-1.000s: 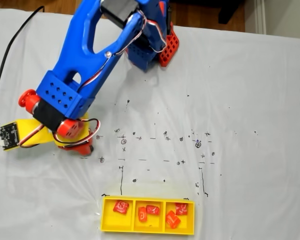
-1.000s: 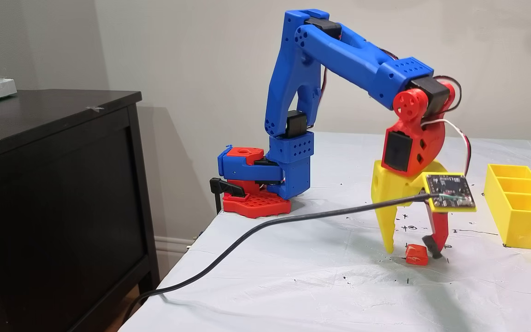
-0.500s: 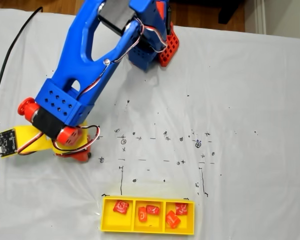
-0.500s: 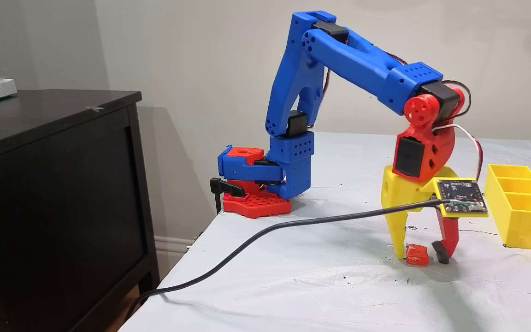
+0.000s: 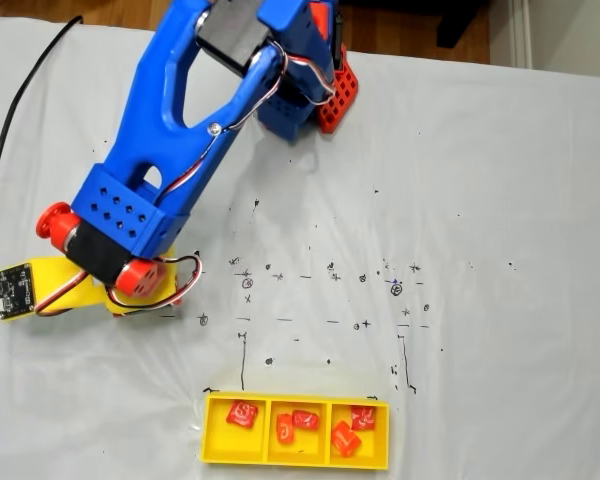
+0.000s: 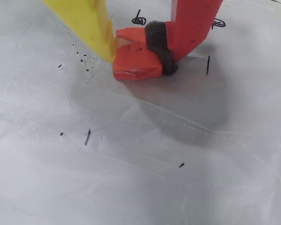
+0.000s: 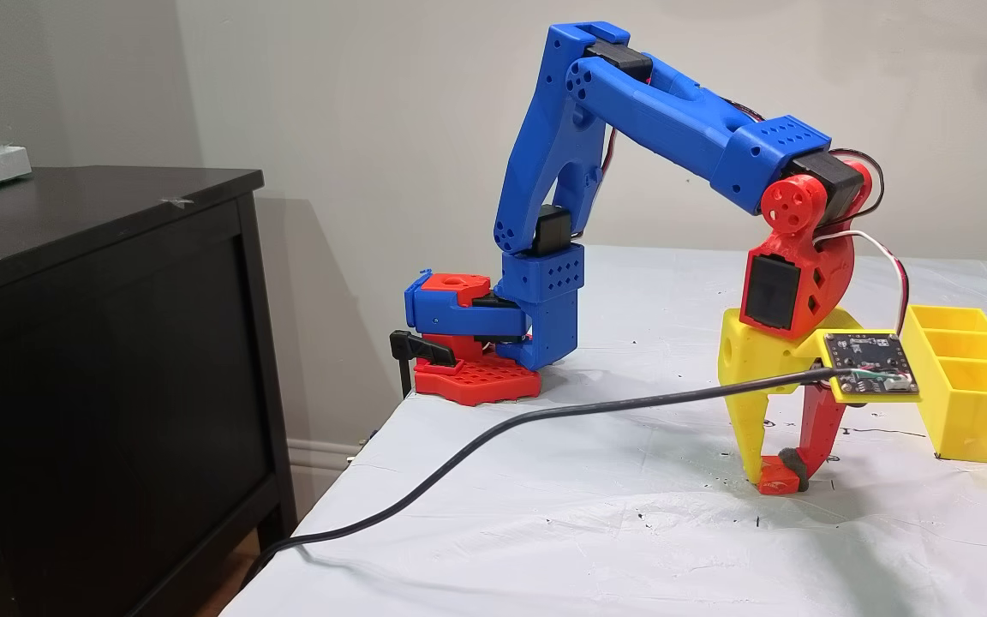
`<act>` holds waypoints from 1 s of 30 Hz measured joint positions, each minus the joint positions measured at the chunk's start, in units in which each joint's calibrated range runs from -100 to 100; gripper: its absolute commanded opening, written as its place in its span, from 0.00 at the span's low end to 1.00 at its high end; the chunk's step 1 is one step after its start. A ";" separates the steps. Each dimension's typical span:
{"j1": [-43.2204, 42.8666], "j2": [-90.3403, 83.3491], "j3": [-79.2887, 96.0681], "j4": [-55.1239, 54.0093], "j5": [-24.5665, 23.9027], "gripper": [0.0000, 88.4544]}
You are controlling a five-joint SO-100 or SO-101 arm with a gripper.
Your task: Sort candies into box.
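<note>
My hand [image 6: 139, 52] is pinched narrow on the last loose candy [image 6: 133, 63], which sits on the table [image 6: 140, 154] between my yellow finger [image 6: 86, 23] and the padded red one; the wrist view shows that contact plainly, and a fixed view [image 7: 778, 476] shows it low at table level. Farther off, the box [image 5: 295, 460] holds five candies [image 5: 242, 413]: one, two and two across its compartments, seen only from above. I judge one lift and drop remains.
</note>
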 measured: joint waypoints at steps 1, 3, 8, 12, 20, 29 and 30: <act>0.00 -0.08 0.00 0.00 -0.15 0.00; -0.31 -1.02 0.09 -0.08 -0.39 0.00; -2.97 -7.02 0.09 -0.56 -1.51 0.00; -5.77 -12.52 0.09 -1.43 -2.88 0.00; -11.86 -18.87 1.80 -9.37 -7.96 0.00; -17.64 -17.51 0.77 -14.68 -13.58 0.00; -17.95 -16.16 -0.34 -14.68 -14.26 0.00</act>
